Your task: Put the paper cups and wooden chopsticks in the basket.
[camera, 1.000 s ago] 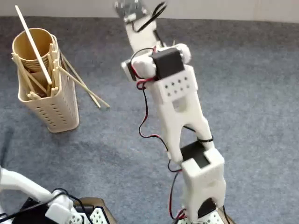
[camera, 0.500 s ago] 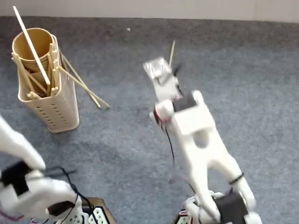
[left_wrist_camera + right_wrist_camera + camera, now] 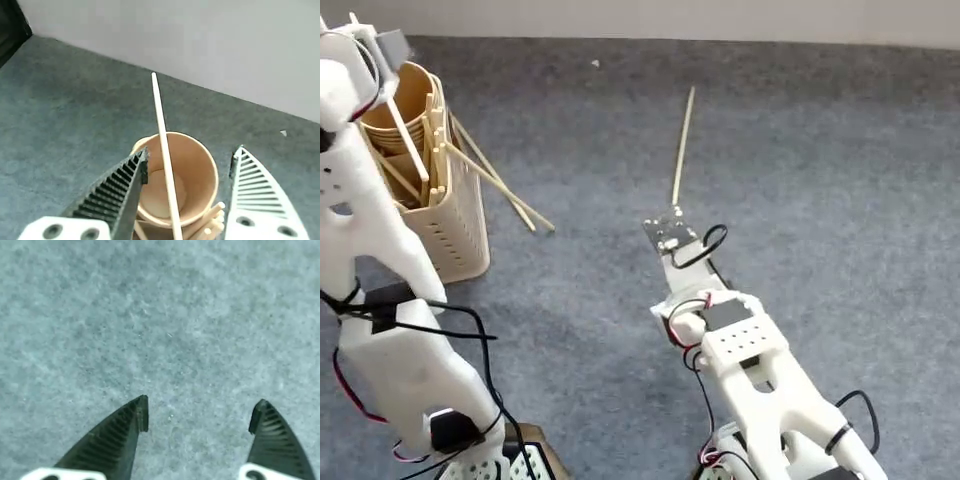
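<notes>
Chopstick (image 3: 682, 145), light, thin and stiff (likely to pivot if pinched off-centre), lies near the table (image 3: 840, 150)'s far edge, best taken mid-length by the open right gripper (image 3: 200, 412) just short of it, while the left gripper (image 3: 191, 152) gapes over the paper cups (image 3: 200, 175) in the far-left-corner basket (image 3: 450, 240).

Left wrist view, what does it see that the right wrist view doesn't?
Left wrist view: a paper cup with a long chopstick across its mouth, framed by the open left claw, and a pale wall behind. Right wrist view: the open right claw above plain carpet. Both: grey carpet, and each arm's own open claw.
</notes>
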`<state>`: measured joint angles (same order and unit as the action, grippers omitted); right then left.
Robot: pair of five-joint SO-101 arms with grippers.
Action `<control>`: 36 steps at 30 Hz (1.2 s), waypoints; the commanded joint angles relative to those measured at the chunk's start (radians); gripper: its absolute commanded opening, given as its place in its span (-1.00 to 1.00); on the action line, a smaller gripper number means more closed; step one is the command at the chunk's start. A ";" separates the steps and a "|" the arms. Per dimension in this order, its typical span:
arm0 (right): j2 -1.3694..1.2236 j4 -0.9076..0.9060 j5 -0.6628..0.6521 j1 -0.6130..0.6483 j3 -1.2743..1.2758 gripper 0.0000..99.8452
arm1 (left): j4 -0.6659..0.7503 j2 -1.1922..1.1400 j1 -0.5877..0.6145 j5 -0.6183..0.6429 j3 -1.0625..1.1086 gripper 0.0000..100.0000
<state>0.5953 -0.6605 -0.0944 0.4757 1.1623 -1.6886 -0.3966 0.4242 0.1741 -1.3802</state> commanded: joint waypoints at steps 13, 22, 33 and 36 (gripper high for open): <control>0.025 0.024 -0.011 0.050 0.010 -0.37 | 0.014 -0.127 0.010 0.017 0.139 -0.64; 0.025 0.027 -0.008 0.051 0.010 -0.37 | 0.063 -0.120 0.016 0.011 0.024 -0.98; 0.025 0.027 -0.008 0.051 0.012 -0.37 | 0.135 -0.019 -0.127 -0.209 -0.249 -0.99; 0.025 0.027 -0.008 0.051 0.012 -0.37 | 0.040 0.035 -0.130 -0.358 -0.291 -0.99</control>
<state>0.5969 -0.6483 -0.0944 0.5217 1.1792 -1.5704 -0.4657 0.3184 -0.0192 -1.5858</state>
